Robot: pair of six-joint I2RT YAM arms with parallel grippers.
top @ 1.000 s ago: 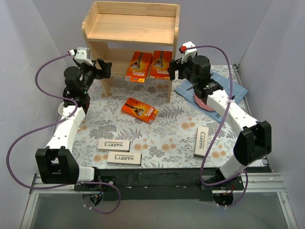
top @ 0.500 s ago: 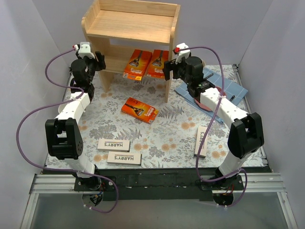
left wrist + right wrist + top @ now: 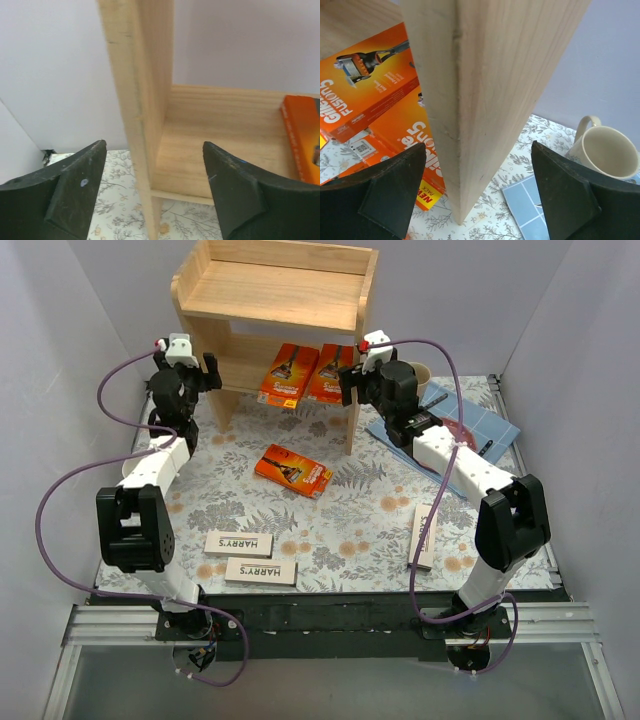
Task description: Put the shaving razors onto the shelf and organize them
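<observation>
- Left gripper (image 3: 208, 368) stands wide open and empty at 10 o'clock, its jaws either side of the left upright of the shelf (image 3: 270, 290), with a gap on both sides in the left wrist view
- Right gripper (image 3: 347, 380) is spread just as wide and holds nothing, straddling the right upright at 1 o'clock
- We count two orange packs (image 3: 285, 377) (image 3: 328, 373) on the lower tier at 12 o'clock, side by side and touching, their near ends poking past the front edge
- We see nothing on the top tier
- We find the third orange pack (image 3: 292, 470) flat on the table (image 3: 350, 510) near the centre, well apart from both grippers
- We see all three white boxes on the table too: a pair (image 3: 240, 543) (image 3: 260, 571) at 7 o'clock and a single one (image 3: 423, 535) at 4 o'clock
- We judge the task about a third done: four packs are not yet shelved, and the two shelved ones may want squaring up
</observation>
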